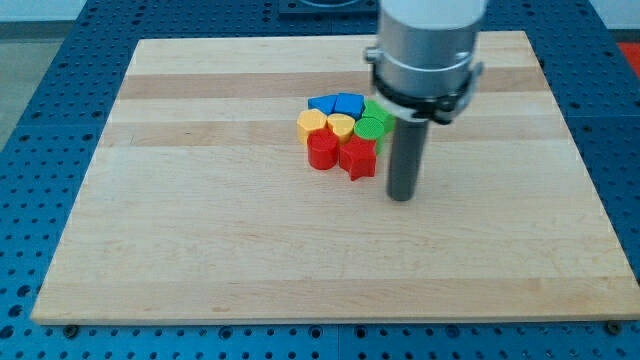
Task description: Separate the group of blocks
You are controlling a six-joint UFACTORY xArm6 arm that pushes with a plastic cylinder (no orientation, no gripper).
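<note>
A tight group of blocks sits a little above the middle of the wooden board (pixel 200 220). At its top are a blue block (pixel 322 103) and a blue block (pixel 349 103). Below them are a yellow hexagon (pixel 311 123), a yellow heart-like block (pixel 341 125) and a green round block (pixel 373 125). Another green block (pixel 378 108) is partly hidden behind the arm. At the bottom are a red cylinder (pixel 322 150) and a red star-like block (pixel 357 158). My tip (pixel 401 195) rests on the board just right of the red star, slightly apart from it.
The arm's grey body (pixel 425 50) hangs over the group's upper right side and hides part of it. The board lies on a blue perforated table (pixel 40 60).
</note>
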